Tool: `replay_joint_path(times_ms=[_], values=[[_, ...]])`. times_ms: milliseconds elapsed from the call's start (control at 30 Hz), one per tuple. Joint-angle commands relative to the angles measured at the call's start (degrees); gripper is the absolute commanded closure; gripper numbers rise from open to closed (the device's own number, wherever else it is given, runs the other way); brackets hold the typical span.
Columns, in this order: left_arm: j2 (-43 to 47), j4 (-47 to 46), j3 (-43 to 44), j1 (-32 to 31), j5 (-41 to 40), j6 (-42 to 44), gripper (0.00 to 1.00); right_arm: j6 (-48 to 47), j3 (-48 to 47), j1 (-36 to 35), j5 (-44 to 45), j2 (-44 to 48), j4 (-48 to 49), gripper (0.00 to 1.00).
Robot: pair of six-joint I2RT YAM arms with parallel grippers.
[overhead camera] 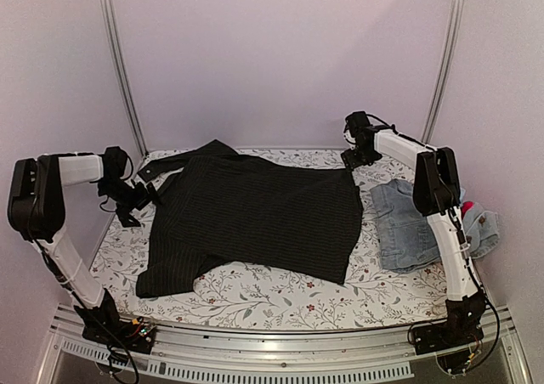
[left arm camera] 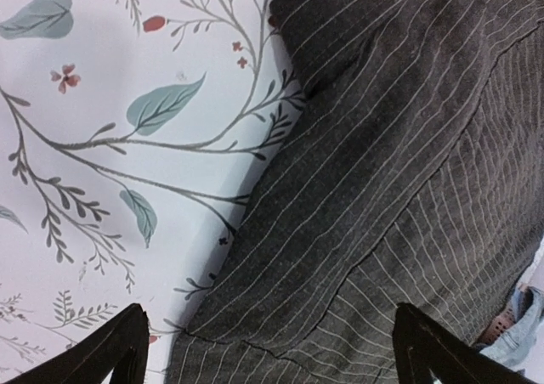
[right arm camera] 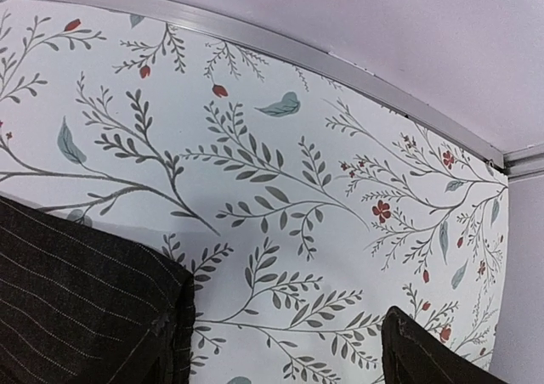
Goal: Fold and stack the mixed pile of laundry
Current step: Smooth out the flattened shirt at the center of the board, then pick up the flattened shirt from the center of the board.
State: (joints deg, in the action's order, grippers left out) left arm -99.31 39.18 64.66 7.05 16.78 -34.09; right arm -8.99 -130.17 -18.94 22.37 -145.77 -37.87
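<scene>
The large black pinstriped shirt [overhead camera: 255,214] lies spread out across the middle of the table. My left gripper [overhead camera: 136,199] hovers over the shirt's left edge, open, its two fingertips [left arm camera: 119,354] wide apart above the striped cloth [left arm camera: 382,189] with nothing between them. My right gripper [overhead camera: 353,156] is at the shirt's far right corner [right arm camera: 85,307]. It is open and empty, and only its right finger [right arm camera: 425,354] shows clearly. Faded denim [overhead camera: 408,223], a pale blue piece [overhead camera: 482,228] and a bit of red [overhead camera: 466,206] lie heaped at the right edge.
The table wears a white floral cloth [overhead camera: 272,295]. The back rail [right arm camera: 340,65] and plain walls close in the far side. Vertical metal posts [overhead camera: 119,61] stand at the back corners. A metal rail [overhead camera: 280,337] runs along the near edge.
</scene>
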Motion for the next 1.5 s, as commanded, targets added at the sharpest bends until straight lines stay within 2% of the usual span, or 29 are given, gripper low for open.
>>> replay_joint_path(times_ms=[0, 167, 267, 300, 467, 567, 700, 867, 1200, 1267, 1467], values=[[4.02, -0.53, -4.38, 0.0, 2.51, -0.31, 0.0, 5.89, -1.02, -0.95, -9.55, 6.79, -7.47, 0.19], [8.66, 1.22, -9.97, -1.13, 1.26, -0.91, 0.02, 8.62, 18.57, -7.42, -24.24, 21.13, -5.71, 0.25], [12.82, 1.9, -13.87, -1.33, 1.83, -2.38, 0.16, 9.78, 29.34, -12.68, -31.5, 30.64, -4.12, 0.28], [14.07, 2.15, -15.0, -1.56, 1.82, -2.76, 0.18, 10.8, 32.41, -14.49, -33.76, 33.79, -3.73, 0.3], [19.21, 3.3, -19.27, -1.94, 0.94, -4.78, 0.2, 13.01, 47.91, -24.21, -39.17, 43.11, -2.23, 0.4], [20.63, 3.43, -20.42, -2.19, 0.65, -5.96, 0.2, 13.66, 54.22, -29.76, -37.61, 45.11, -3.48, 0.45], [21.68, 3.71, -20.62, -3.26, 0.2, -7.09, 0.21, 14.84, 59.65, -33.85, -34.48, 46.57, -5.29, 0.46], [22.4, 3.89, -20.99, -5.0, -0.25, -8.5, 0.21, 16.32, 62.7, -34.06, -28.88, 46.83, -7.25, 0.46], [21.37, 3.39, -21.33, -5.76, -0.64, -10.42, 0.24, 16.38, 67.17, -36.13, -29.97, 45.52, -7.04, 0.49], [20.7, 2.58, -21.94, -6.09, 0.01, -10.82, 0.26, 16.45, 67.44, -36.66, -28.85, 45.2, -7.1, 0.52], [19.16, 1.78, -22.89, -6.93, -0.5, -11.48, 0.26, 17.72, 64.78, -36.78, -22.74, 42.32, -9.21, 0.7]])
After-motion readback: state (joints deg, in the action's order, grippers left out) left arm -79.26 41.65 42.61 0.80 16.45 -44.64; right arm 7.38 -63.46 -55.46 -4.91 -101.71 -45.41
